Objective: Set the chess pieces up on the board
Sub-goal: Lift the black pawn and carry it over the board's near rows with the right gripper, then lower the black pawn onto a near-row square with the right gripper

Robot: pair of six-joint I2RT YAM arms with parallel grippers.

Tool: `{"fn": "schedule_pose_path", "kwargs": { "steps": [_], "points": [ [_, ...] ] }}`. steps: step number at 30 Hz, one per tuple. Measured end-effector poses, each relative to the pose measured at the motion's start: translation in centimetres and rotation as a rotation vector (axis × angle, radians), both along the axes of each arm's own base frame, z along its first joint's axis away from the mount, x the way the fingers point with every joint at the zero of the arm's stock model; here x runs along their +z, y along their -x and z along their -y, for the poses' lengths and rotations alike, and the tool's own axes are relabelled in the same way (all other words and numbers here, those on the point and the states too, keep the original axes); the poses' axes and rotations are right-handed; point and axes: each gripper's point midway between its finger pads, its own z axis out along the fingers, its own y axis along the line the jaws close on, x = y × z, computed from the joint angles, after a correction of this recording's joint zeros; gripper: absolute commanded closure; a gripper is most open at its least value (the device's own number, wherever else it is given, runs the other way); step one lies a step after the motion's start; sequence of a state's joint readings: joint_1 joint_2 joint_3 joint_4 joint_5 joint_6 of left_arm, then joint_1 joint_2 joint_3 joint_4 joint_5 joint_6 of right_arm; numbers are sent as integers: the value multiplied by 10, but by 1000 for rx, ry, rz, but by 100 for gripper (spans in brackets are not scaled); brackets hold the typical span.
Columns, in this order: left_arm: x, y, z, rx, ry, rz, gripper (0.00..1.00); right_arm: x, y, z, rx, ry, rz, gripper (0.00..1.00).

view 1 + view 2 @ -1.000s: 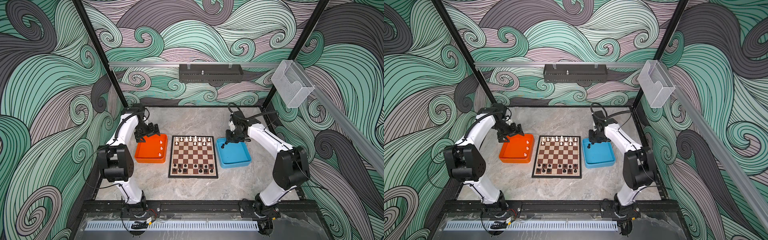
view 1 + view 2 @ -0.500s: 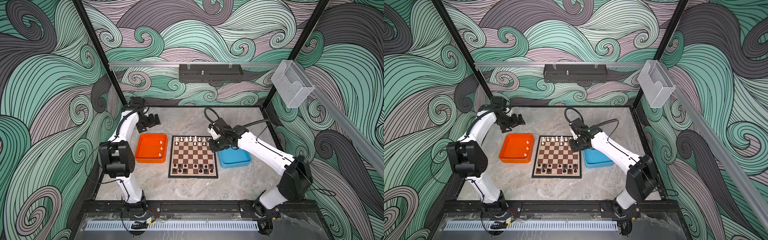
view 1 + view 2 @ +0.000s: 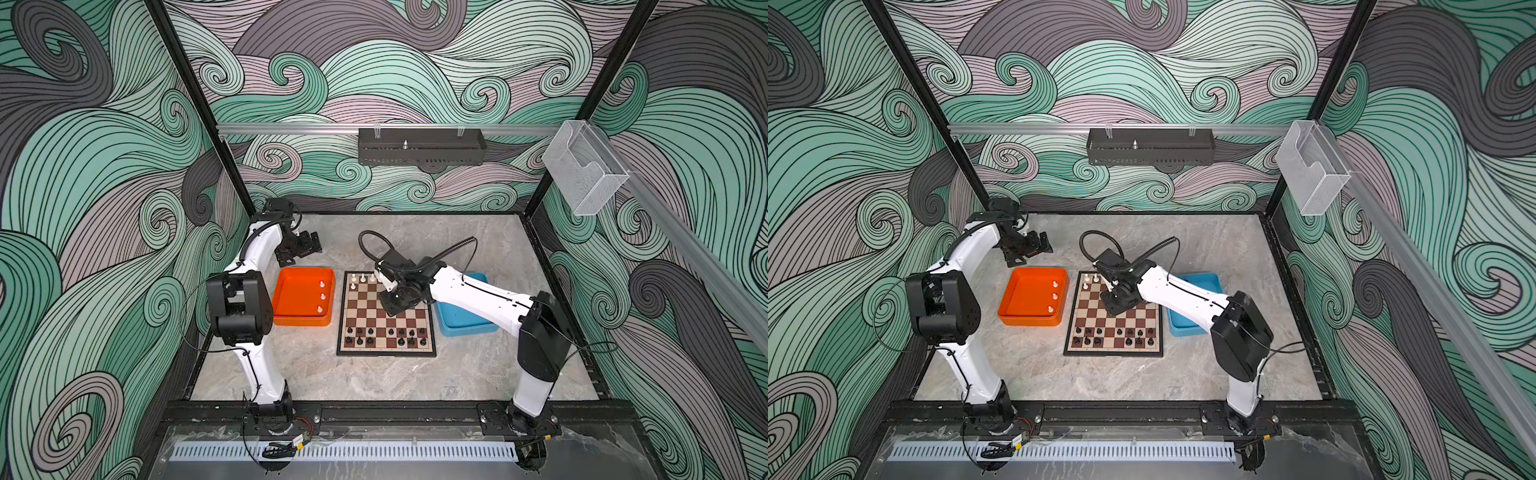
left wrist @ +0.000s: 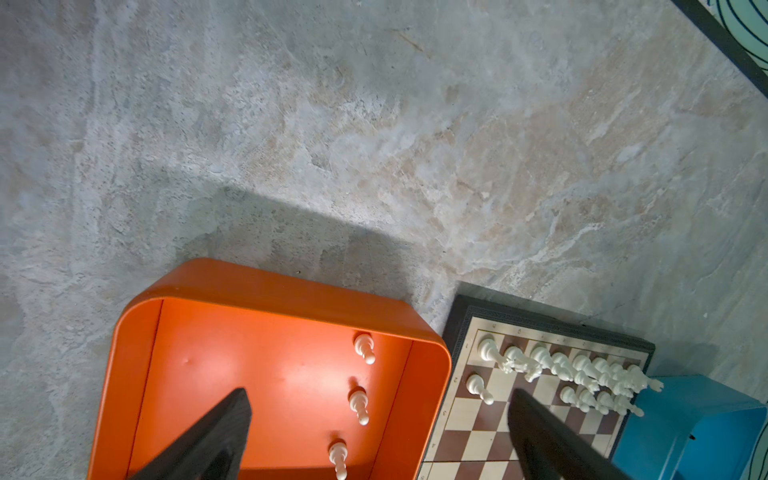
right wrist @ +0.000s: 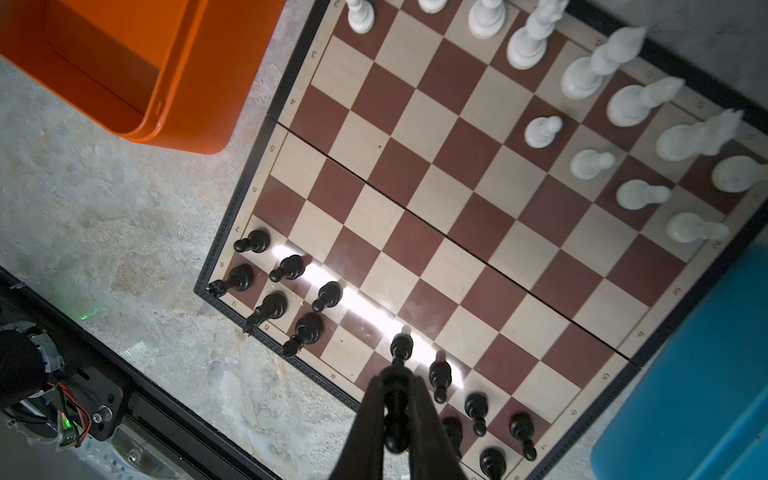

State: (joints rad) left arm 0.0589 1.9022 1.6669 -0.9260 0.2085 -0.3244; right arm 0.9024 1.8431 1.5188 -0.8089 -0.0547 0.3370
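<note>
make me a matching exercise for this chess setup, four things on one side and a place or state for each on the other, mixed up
Column A
1. orange tray
2. blue tray
3. left gripper
4. right gripper

Column B
a. shut on a black piece over the board
b. holds three white pawns
c. open, holding nothing
d. right of the board in both top views

Pairs: 1-b, 2-d, 3-c, 4-a
</note>
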Motion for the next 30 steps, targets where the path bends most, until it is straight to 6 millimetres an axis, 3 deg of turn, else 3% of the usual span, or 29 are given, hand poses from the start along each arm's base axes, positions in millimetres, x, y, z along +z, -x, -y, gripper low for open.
{"fn": "schedule_pose_path", "kwargs": {
  "steps": [13,20,30],
  "points": [
    [-2,1,-41,99,17,-1,1,-45,17,-13,36,81,-75,86],
    [-3,2,-42,107,40,-5,1,-61,25,-16,53,115,-100,86],
    [-3,2,-40,111,55,-6,1,-61,26,-18,50,113,-108,86]
  ]
}}
